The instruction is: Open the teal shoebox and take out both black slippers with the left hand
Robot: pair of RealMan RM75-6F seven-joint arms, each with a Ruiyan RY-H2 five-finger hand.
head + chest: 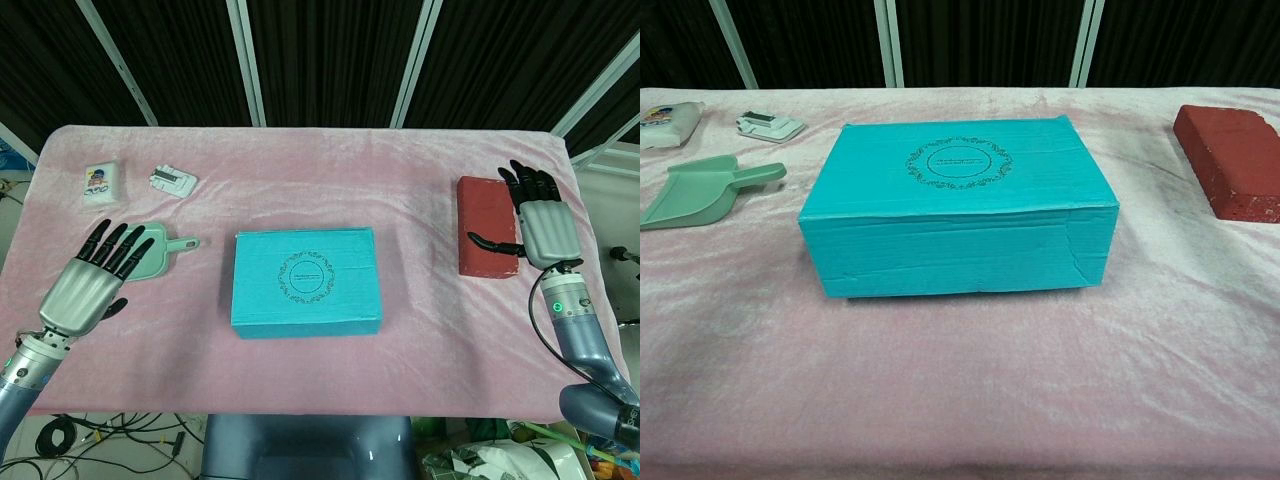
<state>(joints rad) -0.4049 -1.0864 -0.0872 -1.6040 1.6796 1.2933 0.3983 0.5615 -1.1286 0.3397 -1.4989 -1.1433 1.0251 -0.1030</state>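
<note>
The teal shoebox [306,281] is seen closed, its lid down, at the middle of the pink-covered table [300,180]; the slippers cannot be seen. The left hand [92,280] is held empty with fingers spread, its fingertips over the edge of a green scoop [158,251], well apart from the box; the right hand [541,224] is likewise empty, fingers extended and slightly apart, just beside a red brick [485,226]. A small white packet [99,182] and a white device [173,180] are placed near the far left edge.
</note>
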